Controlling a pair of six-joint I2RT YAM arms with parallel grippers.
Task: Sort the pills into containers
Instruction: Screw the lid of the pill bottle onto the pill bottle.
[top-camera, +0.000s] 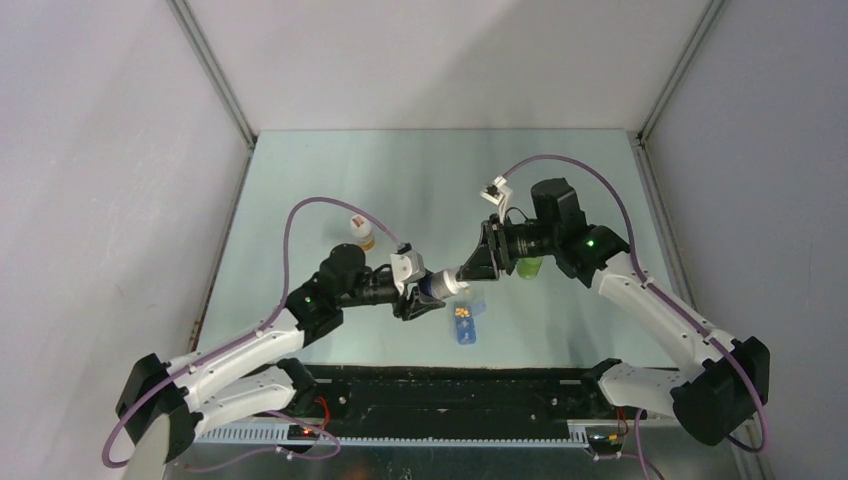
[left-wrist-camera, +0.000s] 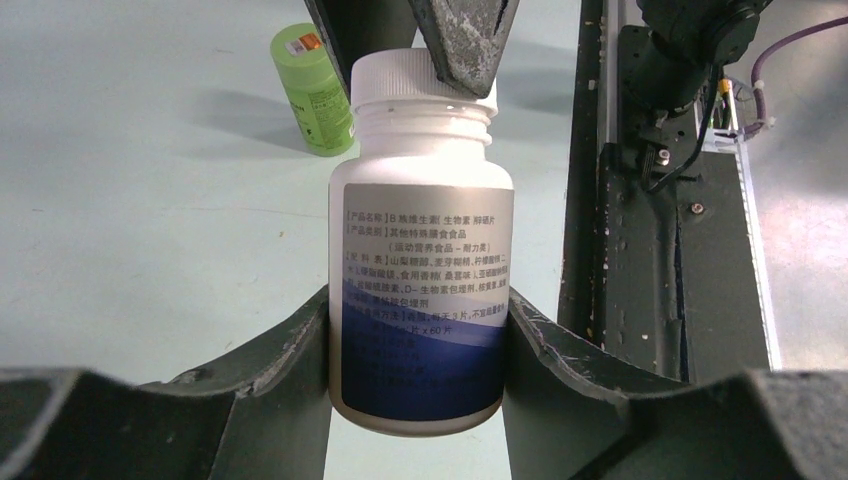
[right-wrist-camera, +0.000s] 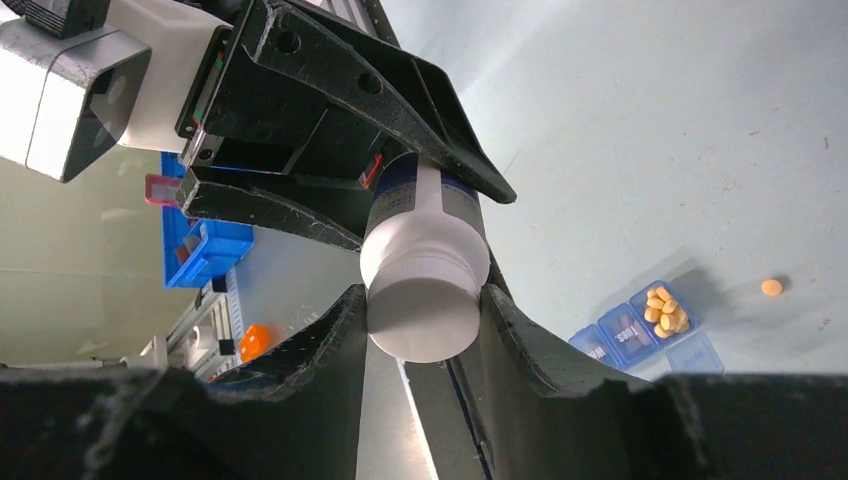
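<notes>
Pills sit heaped in one open section of the blue pill box, which lies on the table just below the two grippers. One stray pill lies on the table near the box. Your left gripper is clamped around the lower body of the white bottle. Your right gripper is closed on its cap, and the bottle lies roughly level in the air between them. The step looks like twisting that cap. Hold the left grip firm and turn the right wrist about the bottle's own axis without pulling sideways. Tip the neck upward before the cap parts, so nothing spills beside the box.
</notes>
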